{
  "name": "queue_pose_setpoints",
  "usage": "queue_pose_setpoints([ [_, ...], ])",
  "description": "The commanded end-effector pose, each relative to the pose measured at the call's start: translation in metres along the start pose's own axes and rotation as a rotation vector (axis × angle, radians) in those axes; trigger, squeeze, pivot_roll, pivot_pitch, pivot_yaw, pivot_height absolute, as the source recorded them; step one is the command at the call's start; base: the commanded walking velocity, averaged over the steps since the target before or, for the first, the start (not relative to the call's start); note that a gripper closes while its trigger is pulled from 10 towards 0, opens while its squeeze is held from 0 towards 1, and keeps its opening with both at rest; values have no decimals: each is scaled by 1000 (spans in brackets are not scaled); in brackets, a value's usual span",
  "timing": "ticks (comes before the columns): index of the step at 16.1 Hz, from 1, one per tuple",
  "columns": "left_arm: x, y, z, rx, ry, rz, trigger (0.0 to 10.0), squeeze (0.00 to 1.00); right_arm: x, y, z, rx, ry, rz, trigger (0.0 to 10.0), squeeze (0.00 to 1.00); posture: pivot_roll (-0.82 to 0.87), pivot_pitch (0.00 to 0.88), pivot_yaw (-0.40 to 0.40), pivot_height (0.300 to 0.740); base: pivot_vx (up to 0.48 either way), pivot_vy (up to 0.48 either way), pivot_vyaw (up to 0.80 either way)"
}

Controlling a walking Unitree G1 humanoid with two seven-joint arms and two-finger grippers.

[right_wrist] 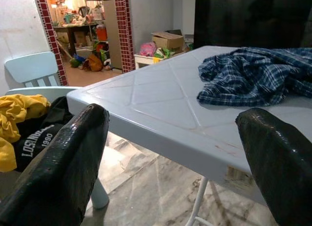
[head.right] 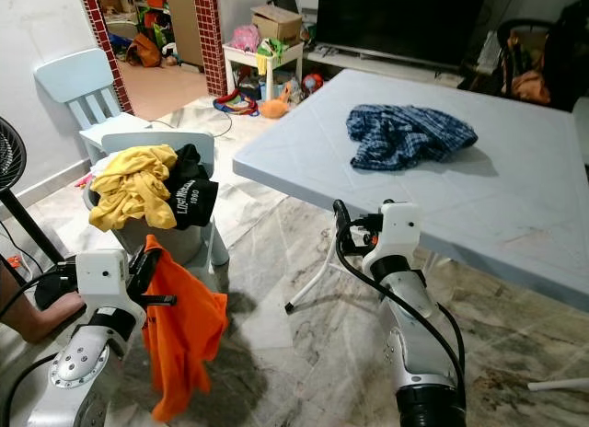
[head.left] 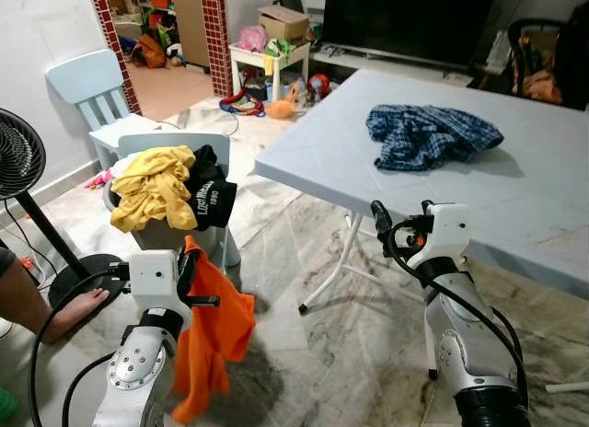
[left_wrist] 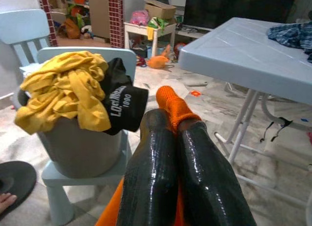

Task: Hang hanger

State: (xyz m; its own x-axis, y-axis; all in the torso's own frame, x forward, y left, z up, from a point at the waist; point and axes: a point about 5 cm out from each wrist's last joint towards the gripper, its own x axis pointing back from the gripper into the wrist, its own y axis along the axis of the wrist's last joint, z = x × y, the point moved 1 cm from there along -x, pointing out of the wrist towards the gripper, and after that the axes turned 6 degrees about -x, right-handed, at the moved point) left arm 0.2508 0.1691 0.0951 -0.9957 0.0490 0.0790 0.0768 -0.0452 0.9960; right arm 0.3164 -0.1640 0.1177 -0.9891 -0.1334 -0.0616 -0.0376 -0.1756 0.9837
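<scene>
Left gripper pinches an orange cloth near the bucket; right gripper hangs wide open before the table.

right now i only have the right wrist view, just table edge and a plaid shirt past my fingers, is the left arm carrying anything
Observer: Yes. The left gripper is shut on an orange garment that hangs toward the floor.
Operator: ok and where's the yellow stuff sitting
Observer: The yellow clothes and a black shirt are heaped on a grey bin standing on a small pale blue chair.
Operator: anyone near me
Observer: A person's bare foot rests by the fan base, at the robot's left.
</scene>
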Motion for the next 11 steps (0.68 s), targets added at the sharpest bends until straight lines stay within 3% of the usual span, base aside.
queue_pose_setpoints([
  [1, 0, 11, -2, -6, -18, -48, 10000, 0, -2, 8, 1, -3, 9, -26, 10000, 0, -59, 0, -3, 740, 0, 0, -587],
  [11, 0, 10, -4, -9, -37, -47, 10000, 0, -3, 8, 1, 3, 16, -26, 10000, 0, -60, 0, -4, 740, 227, 0, -793],
])
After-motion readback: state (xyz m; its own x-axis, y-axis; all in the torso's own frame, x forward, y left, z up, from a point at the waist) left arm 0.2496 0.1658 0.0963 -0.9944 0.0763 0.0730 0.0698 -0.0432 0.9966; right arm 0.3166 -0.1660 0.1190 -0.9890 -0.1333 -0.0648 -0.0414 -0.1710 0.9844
